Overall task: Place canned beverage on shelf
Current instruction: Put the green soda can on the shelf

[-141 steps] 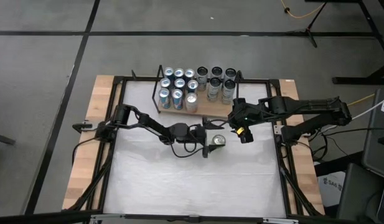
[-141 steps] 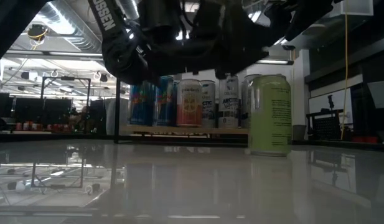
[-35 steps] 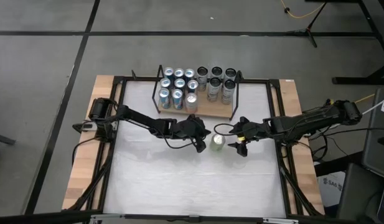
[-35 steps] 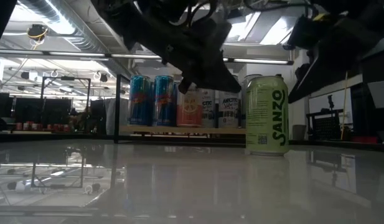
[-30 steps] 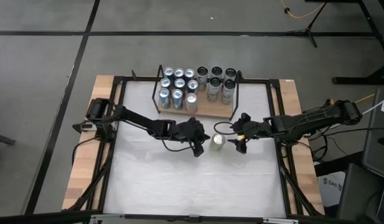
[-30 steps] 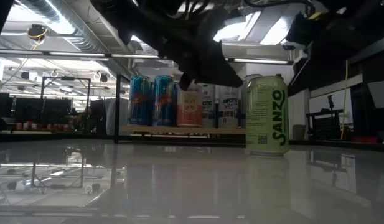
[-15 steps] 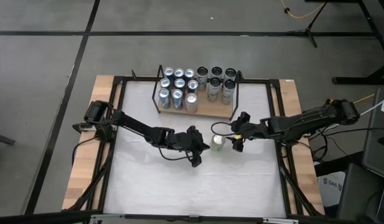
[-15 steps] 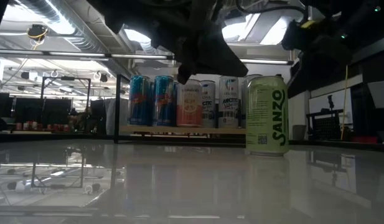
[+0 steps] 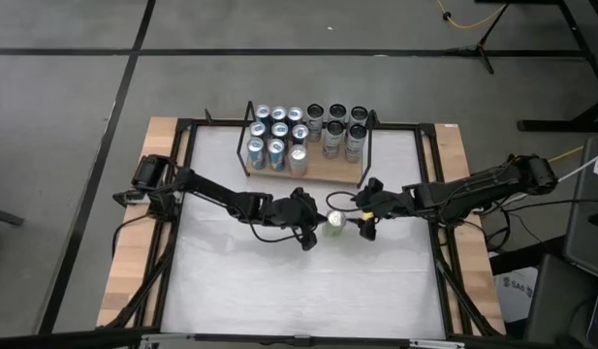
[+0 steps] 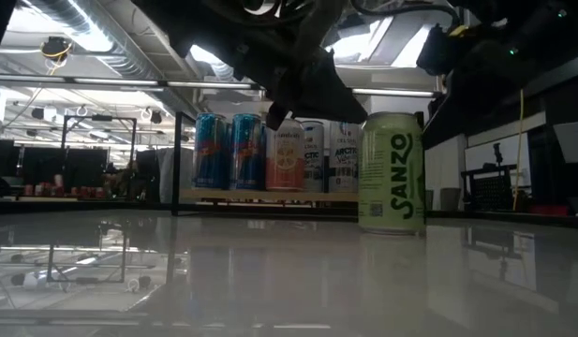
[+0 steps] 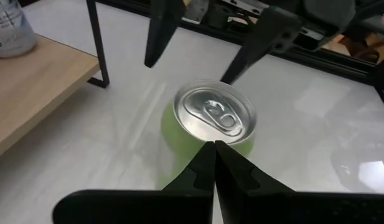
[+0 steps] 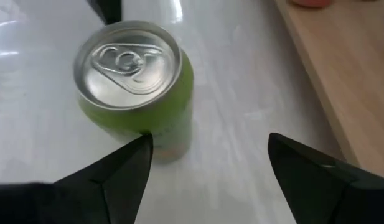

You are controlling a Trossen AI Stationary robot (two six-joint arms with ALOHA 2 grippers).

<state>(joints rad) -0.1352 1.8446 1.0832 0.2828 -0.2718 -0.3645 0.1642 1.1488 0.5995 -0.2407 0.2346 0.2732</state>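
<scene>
The shelf [image 9: 308,165] is sitting loaded with cans [image 9: 277,136]. Just in front of it, your green can [image 9: 336,220] is standing upright on the table [image 9: 279,281]. Your left gripper [image 9: 312,231] is hovering clenched beside the can; your right gripper [image 9: 361,221] is gaping wide, grasping nothing.

A glossy white bench [image 9: 279,281] carries a wooden shelf [image 9: 323,170] at its far edge. A green can [image 9: 336,220] stands upright on the bench, just in front of the shelf. More cans [image 9: 279,138] fill the shelf.

Green can [image 10: 392,173], silver top; seemingly light wooden shelf [image 9: 323,173].
</scene>
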